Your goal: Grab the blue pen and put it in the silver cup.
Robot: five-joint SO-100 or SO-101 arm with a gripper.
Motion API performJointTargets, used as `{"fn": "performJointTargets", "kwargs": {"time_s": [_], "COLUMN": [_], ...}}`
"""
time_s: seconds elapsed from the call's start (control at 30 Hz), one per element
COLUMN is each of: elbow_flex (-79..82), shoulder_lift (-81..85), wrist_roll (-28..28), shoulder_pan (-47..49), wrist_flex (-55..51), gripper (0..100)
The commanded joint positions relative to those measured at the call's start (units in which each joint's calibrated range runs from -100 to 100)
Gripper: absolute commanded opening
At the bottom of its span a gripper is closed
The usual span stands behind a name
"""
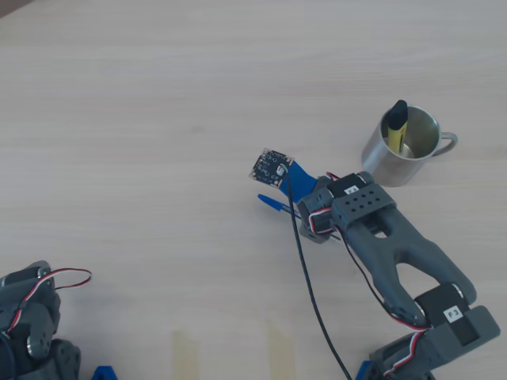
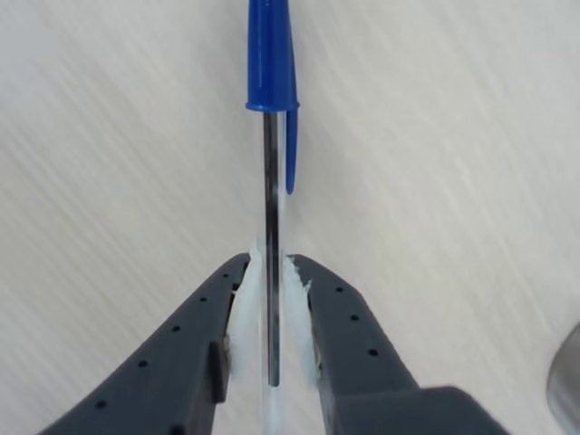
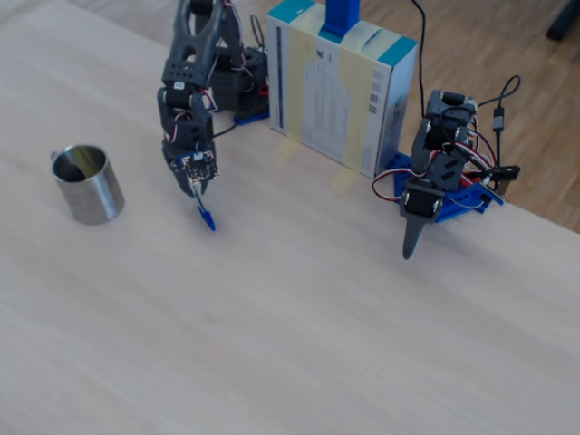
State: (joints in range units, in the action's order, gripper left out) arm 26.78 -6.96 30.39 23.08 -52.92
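Observation:
The blue pen (image 2: pixel 272 227) is clamped between my gripper's (image 2: pixel 272 272) white pads, and its blue cap (image 2: pixel 272 54) sticks out level on the wrist camera's side. From overhead, the cap (image 1: pixel 269 202) pokes out left of the gripper (image 1: pixel 287 207). In the fixed view the pen (image 3: pixel 207 217) is held about level in the gripper (image 3: pixel 201 195), close above the table. The silver cup (image 1: pixel 402 150) stands upright to the upper right of the gripper in the overhead view. It appears left of the gripper in the fixed view (image 3: pixel 86 186), and a sliver of it (image 2: pixel 569 381) shows in the wrist view.
A yellow marker with a black cap (image 1: pixel 396 125) leans inside the cup. A second arm (image 3: pixel 435 190) rests by a white and teal box (image 3: pixel 340 91) at the table's far side; overhead it sits at the lower left corner (image 1: pixel 28 324).

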Motion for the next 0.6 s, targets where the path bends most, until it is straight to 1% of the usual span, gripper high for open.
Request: {"fn": "performJointTargets", "kwargs": {"time_s": [0.0, 0.1, 0.57], "elbow_flex": [0.48, 1.11, 7.01], "shoulder_lift": [4.72, 6.71, 16.27], "wrist_roll": [0.20, 0.20, 0.25], "shoulder_pan": [0.75, 0.92, 2.23], "wrist_flex": [0.54, 0.71, 8.61], "gripper": [2, 2, 2]}}
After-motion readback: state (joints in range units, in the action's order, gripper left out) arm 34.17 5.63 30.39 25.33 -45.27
